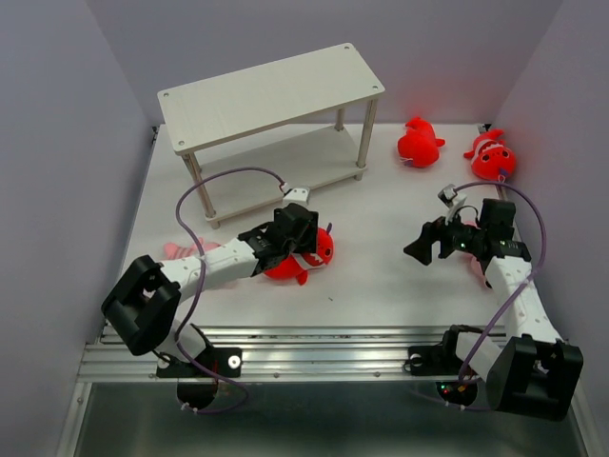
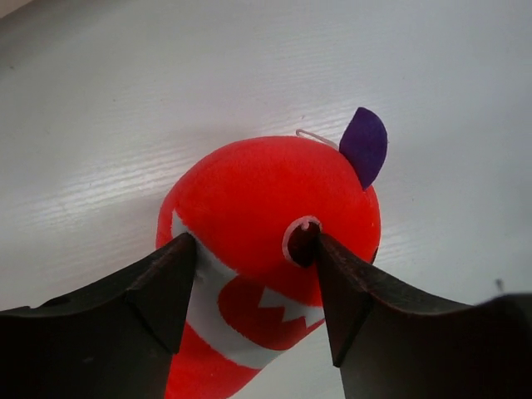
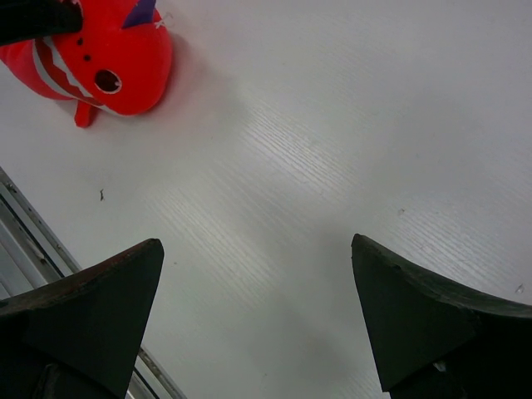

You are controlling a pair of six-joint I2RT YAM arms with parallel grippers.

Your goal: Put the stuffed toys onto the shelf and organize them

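Nearest the bases, a pink striped toy (image 1: 181, 250) is seen half hidden beneath the left arm. The left gripper (image 2: 253, 243) is set about half apart astride a red shark (image 2: 266, 179) lying on the table, a finger at each flank. Whether the shark is actually squeezed cannot be told. Its long axis is judged to run from 8 to 2 o'clock, crosswise to the jaws. The right gripper (image 3: 253, 249) is spread wide and holds nothing. The shelf (image 1: 271, 95) lies at 12 o'clock from the straddled shark, nearer the left arm. Two more sharks (image 1: 419, 143) (image 1: 493, 157) are left at 2 o'clock.
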